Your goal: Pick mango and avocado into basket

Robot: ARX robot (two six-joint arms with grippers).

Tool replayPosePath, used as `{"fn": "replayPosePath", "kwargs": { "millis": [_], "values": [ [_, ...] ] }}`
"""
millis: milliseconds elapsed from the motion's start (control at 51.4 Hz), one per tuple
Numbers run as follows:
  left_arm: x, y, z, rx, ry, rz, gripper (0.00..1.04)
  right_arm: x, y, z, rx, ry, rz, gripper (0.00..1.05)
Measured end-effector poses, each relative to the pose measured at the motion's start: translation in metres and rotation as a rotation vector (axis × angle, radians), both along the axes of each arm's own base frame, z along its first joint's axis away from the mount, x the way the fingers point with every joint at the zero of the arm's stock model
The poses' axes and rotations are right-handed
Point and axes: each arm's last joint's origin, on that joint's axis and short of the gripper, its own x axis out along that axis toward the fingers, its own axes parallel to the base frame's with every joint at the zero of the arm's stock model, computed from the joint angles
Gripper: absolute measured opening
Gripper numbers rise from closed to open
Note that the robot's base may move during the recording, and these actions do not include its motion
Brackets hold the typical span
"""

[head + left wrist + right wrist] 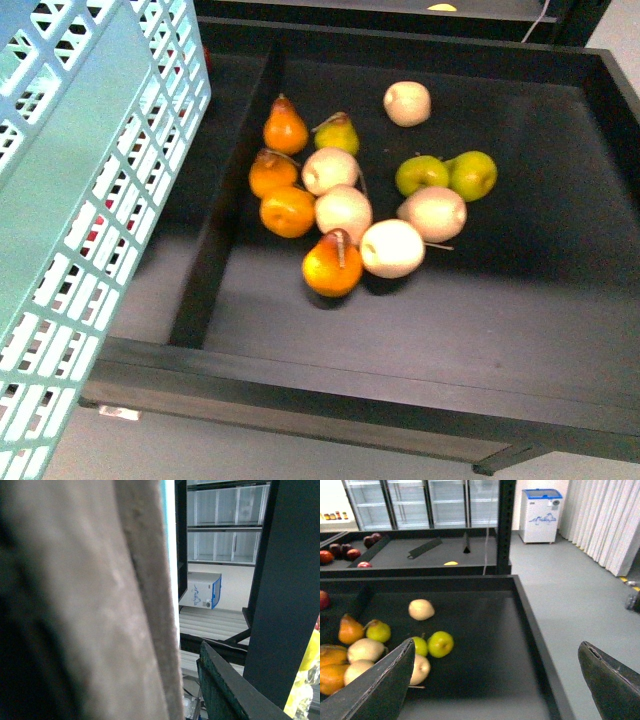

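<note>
Jaws on the right gape; slotted aqua-teal basket tilts.

One basket, four orange pears, five pale fruits, three green

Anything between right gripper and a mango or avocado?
Neither shows clearly. The near tray holds only pears and apples. A small yellow fruit, maybe the mango, lies in the tray behind; the tray walls stand between it and the open right gripper.

Even overhead light, soft shadows under the fruit; left wrist view's foreground is blurred.
</note>
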Motion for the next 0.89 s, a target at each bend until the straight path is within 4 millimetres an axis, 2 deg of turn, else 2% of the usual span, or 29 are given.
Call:
{"fn": "replayPosePath", "kwargs": {
  "millis": [895],
  "values": [
    [0.0001, -0.0001, -0.0001, 0.001, 0.001, 0.0, 0.29, 0.0001, 0.0, -0.0001, 0.0, 0.001, 0.001, 0.96]
  ]
}}
